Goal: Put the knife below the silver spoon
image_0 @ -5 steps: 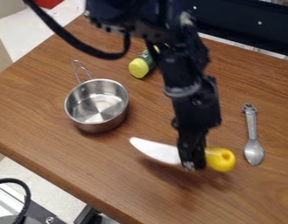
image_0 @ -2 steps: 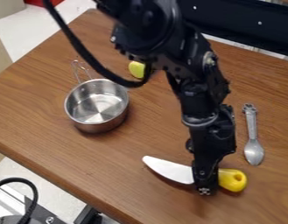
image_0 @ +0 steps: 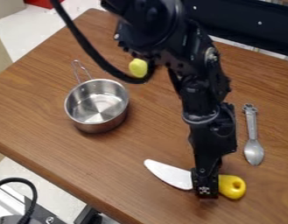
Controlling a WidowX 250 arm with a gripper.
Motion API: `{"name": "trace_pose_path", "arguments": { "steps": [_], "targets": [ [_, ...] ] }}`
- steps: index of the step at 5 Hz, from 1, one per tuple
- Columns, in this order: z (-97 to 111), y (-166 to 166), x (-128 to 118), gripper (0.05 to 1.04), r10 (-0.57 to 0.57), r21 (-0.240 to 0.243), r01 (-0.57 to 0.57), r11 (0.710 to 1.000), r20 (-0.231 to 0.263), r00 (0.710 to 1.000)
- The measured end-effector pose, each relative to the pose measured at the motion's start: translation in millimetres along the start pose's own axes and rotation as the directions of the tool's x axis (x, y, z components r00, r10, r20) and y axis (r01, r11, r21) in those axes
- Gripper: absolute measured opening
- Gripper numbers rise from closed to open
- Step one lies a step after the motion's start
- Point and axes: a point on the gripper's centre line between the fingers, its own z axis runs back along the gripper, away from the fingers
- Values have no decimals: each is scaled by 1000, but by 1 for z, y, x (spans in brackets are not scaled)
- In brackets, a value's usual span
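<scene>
Camera view: we note that the knife (image_0: 170, 175), at the pincer (image_0: 205, 191), has settled slightly lower, below and left of the silver spoon (image_0: 253, 151); placement (grasped or released, we cannot tell) appears nearly complete.

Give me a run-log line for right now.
end effector: at middle of knife; knife: below and left of silver spoon, yellow handle toward it; pot: further left

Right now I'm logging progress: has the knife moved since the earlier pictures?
Yes: the knife moved down the view, from beside the spoon's bowl to below it.
</scene>
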Motion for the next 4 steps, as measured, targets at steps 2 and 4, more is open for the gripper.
{"name": "trace_pose_path", "arguments": {
  "steps": [2,4],
  "targets": [
    [24,4,1,997,90,69,-94,993,59,994],
    [65,42,2,997,439,236,-446,863,88,894]
  ]
}}
